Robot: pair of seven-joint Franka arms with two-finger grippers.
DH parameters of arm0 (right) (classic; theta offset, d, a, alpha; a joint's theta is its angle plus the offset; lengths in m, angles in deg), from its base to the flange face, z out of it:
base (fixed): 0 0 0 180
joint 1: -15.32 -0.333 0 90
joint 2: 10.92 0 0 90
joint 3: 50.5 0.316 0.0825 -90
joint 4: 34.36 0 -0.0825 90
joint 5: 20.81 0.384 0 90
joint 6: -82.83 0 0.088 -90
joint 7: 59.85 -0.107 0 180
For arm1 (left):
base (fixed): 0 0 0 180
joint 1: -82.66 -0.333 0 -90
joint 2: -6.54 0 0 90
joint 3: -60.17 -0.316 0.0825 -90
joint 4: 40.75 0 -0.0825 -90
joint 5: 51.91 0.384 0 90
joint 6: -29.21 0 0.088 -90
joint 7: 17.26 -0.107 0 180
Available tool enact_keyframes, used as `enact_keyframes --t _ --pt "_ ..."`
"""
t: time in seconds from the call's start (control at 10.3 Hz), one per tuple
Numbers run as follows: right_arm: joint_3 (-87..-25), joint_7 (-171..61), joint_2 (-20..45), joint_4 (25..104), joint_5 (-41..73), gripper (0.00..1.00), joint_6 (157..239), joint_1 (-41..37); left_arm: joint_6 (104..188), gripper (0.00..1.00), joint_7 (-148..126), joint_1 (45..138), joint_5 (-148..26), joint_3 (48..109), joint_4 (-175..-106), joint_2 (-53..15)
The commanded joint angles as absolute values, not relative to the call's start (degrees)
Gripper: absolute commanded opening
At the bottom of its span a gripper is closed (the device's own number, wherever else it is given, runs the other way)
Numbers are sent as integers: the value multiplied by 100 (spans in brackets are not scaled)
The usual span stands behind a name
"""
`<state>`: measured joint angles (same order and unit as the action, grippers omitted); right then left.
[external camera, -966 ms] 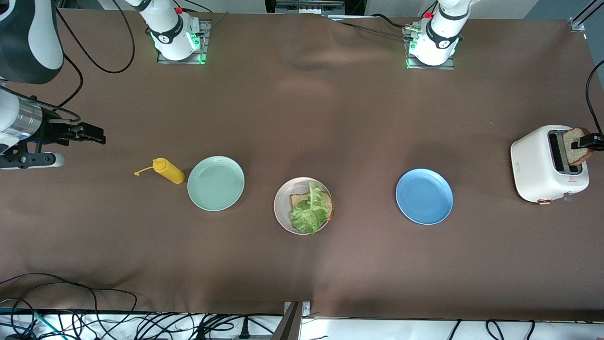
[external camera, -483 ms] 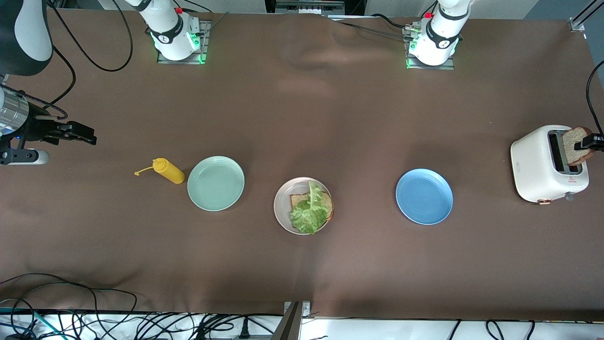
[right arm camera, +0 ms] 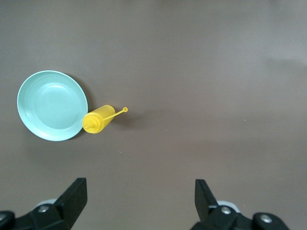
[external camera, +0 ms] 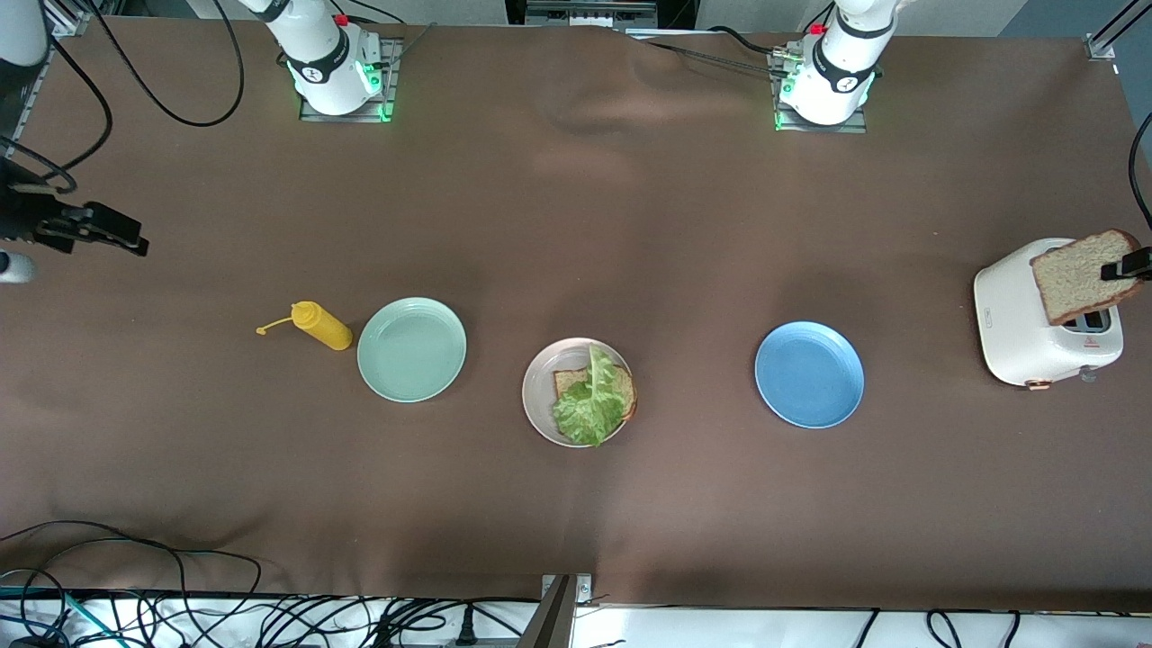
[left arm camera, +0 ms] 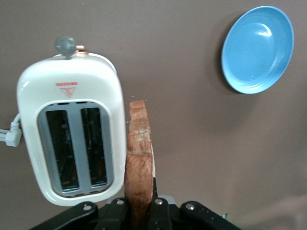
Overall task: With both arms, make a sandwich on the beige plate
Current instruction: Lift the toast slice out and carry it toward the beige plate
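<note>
We note the square slice of brown wholegrain bread (external camera: 1077, 274) has come clear of the white two-slot toaster (external camera: 1026, 317), lifted above it with the left end effector (left arm camera: 140, 211) clamped on its edge. The top layer is thus ready to carry.

The round beige plastic plate (external camera: 538, 407) holds bread under a ruffled green lettuce leaf (external camera: 589, 402). Mint green plate (external camera: 411, 349) and blue plate (external camera: 809, 374) hold nothing (both toaster slots too).

The right end effector (right arm camera: 139, 199), fingers apart, waits over the table (external camera: 576, 225) at its own end.

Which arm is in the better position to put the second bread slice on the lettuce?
Left: its tool already grips the bread slice above the toaster. The right tool hangs open, empty.
</note>
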<state>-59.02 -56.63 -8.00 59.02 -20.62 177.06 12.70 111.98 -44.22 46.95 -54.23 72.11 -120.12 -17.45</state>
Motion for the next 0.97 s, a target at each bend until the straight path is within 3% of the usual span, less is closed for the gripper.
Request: enact_keyframes --t 0.0,0.48,0.87 --pt "-5771 -5537 -987 6039 -2090 100 17704 1479 11007 0 -3742 4697 -5525 7676 -12020 -1464" --pt "-5797 -5528 -943 5951 -2072 100 17704 1488 11041 0 -1090 4767 -6323 9162 -12029 -1410" --pt "-5780 -5510 -916 5767 -2028 100 17687 1479 12129 0 187 5846 -6983 9190 -12100 -1700"
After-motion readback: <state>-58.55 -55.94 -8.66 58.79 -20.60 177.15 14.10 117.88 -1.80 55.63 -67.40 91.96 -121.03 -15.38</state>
